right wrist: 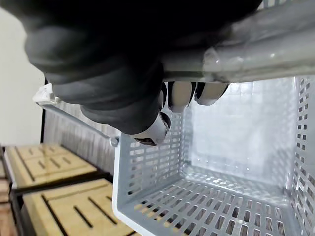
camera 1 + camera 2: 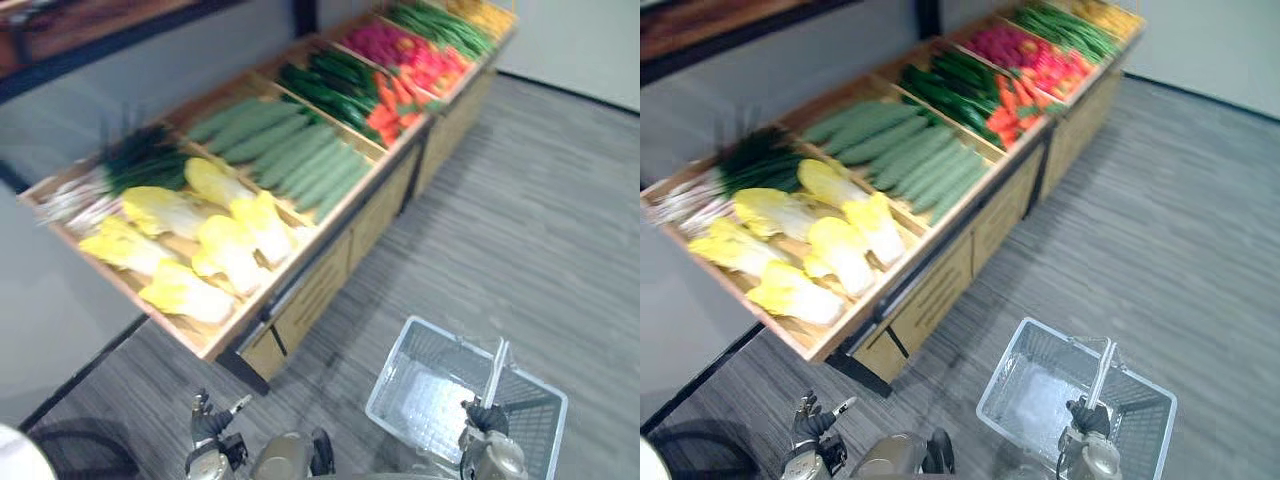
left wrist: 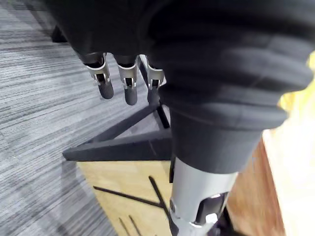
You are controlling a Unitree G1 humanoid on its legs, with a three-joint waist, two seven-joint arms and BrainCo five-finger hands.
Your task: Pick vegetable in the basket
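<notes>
- The napa cabbages (image 2: pixel 225 250) are the vegetables nearest to me. They lie loose in the closest compartment of the wooden display stand (image 2: pixel 320 290), some touching, stalk ends mostly towards the front.
- I expect one to be bulky but not very heavy, firm at the pale stalk end and softer at the yellow leafy end. The outer leaves will probably bruise or peel under a hard pinch.
- I would wrap the hand across the lower, stiffer half rather than the frilly tip. The surface looks smooth, so I'd want a broad hold.
- The next compartment holds cucumbers (image 2: pixel 290 150). They look stiff, narrow and easy to close round at mid-length, though likely to roll.
- Green onions (image 2: pixel 110 175) lie behind the cabbages, and carrots (image 2: pixel 392 100) are further along, well out of reach from here.
- The grey mesh basket (image 2: pixel 392 362) hangs over the floor (image 2: pixel 520 220) beside the stand, and I see nothing in it, so no vegetable is collected yet.
- My right hand (image 1: pixel 179 93) is curled tight round the handle (image 1: pixel 256 49), carrying the basket.
- My left hand (image 2: pixel 208 425) is low, well short of the stand. Its fingers (image 3: pixel 130 86) hang relaxed and hold nothing, so it is free to do the picking.
- It has to rise and reach over the stand's front edge.
</notes>
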